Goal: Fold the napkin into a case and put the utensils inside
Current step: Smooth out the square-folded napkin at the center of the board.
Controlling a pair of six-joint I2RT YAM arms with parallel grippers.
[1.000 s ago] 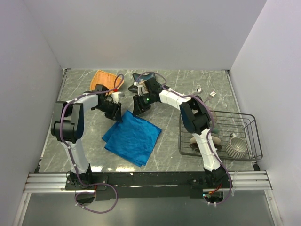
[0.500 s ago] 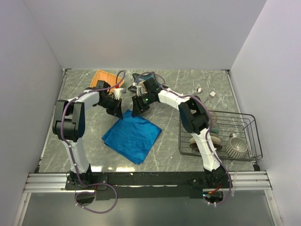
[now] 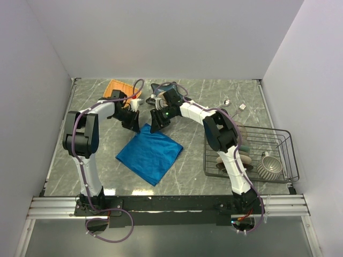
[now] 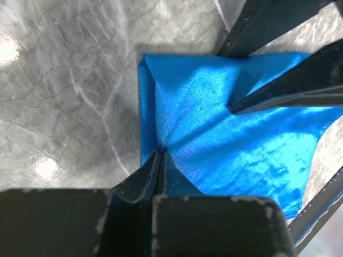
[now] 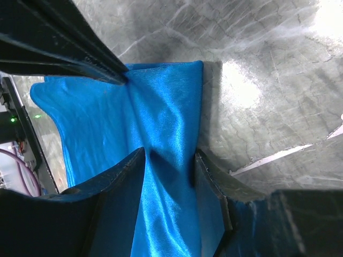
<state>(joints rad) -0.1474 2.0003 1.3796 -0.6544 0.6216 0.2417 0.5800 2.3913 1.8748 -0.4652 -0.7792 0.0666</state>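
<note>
The napkin [image 3: 149,155] lies on the table as a bright blue diamond, its far corner between the two grippers. My left gripper [image 3: 134,126] is shut on the cloth near that corner, and the left wrist view shows the cloth [image 4: 225,134] puckering into the closed tips [image 4: 161,152]. My right gripper [image 5: 170,155] stands open astride the napkin's edge [image 5: 166,107], with cloth between its fingers but not pinched. The spoon [image 3: 227,101] and fork [image 3: 242,107] lie at the back right. No case has been formed.
An orange triangular dish [image 3: 116,88] and a dark star-shaped dish [image 3: 159,88] sit at the back behind the grippers. A wire rack [image 3: 278,140] at the right holds plates and a ridged bowl [image 3: 269,167]. Walls enclose the table on three sides.
The left gripper has shut on the napkin near its far corner and drawn back a little. The napkin now lies flatter. The right gripper has barely moved.
</note>
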